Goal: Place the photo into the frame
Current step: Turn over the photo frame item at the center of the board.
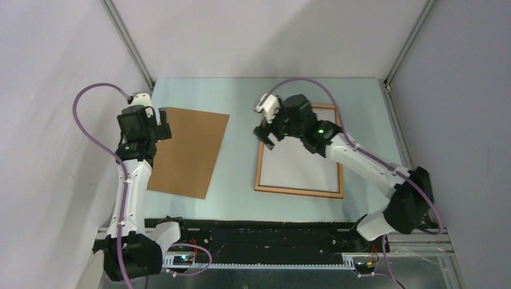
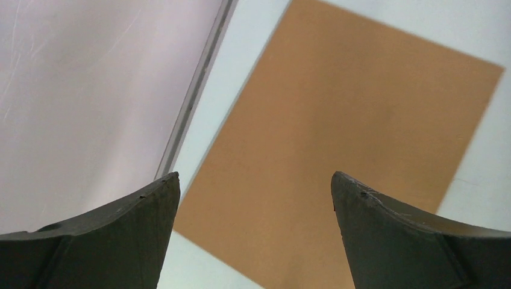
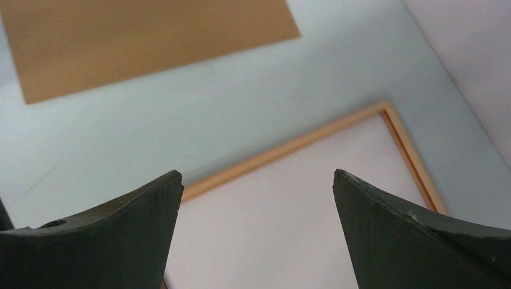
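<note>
The orange-brown wooden frame point(image 1: 298, 192) lies flat on the right half of the table. A plain white sheet, the photo point(image 1: 298, 165) with its white back up, lies inside the moulding; no printed side shows. My right gripper point(image 1: 265, 136) is open and empty above the frame's far left corner. In the right wrist view the frame point(image 3: 289, 147) and the photo point(image 3: 283, 229) lie under the gripper point(image 3: 258, 177). My left gripper point(image 1: 161, 124) is open and empty over the far left edge of the brown backing board point(image 1: 190, 150). In the left wrist view the gripper point(image 2: 255, 180) stands above that board.
The flat brown backing board point(image 2: 337, 120) lies tilted on the left half of the table and also shows in the right wrist view point(image 3: 144, 36). Walls close in the table at left point(image 2: 90, 90), back and right. A black rail point(image 1: 271, 238) runs along the near edge.
</note>
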`<state>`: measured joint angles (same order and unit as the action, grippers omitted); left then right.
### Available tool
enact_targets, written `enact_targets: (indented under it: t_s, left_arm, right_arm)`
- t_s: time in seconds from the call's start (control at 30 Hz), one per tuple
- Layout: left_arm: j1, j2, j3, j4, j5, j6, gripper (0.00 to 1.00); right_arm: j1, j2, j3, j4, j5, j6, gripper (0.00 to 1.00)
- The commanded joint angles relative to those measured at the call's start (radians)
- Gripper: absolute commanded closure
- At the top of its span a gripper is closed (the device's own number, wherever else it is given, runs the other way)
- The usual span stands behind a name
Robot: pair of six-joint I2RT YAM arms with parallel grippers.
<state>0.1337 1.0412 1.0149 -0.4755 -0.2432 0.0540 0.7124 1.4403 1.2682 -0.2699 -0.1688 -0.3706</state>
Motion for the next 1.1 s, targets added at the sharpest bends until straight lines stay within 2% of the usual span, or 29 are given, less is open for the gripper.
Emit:
enact_targets:
  t_s: [0.0,0.23,0.63,0.83,1.07]
  left_arm:
    - [0.117,0.035,0.01,-0.062,0.088,0.02,0.0]
    - [0.243,0.161,0.031,-0.063,0.145,0.072,0.0]
    - [0.354,0.539,0.148,-0.069,0.232,0.132,0.0]
    - [0.369,0.741,0.255,-0.094,0.298,0.187,0.0]
    - [0.371,0.823,0.323,-0.115,0.33,0.217,0.0]
  right_arm:
    - [0.108,0.164,0.171,-0.069,0.059,0.03,0.01]
    - [0.126,0.451,0.471,-0.224,-0.075,0.198,0.01]
    - [0.13,0.773,0.698,-0.201,-0.212,0.375,0.01]
    - [0.116,0.873,0.746,-0.156,-0.264,0.497,0.01]
    - [0.071,0.941,0.746,-0.082,-0.386,0.684,0.01]
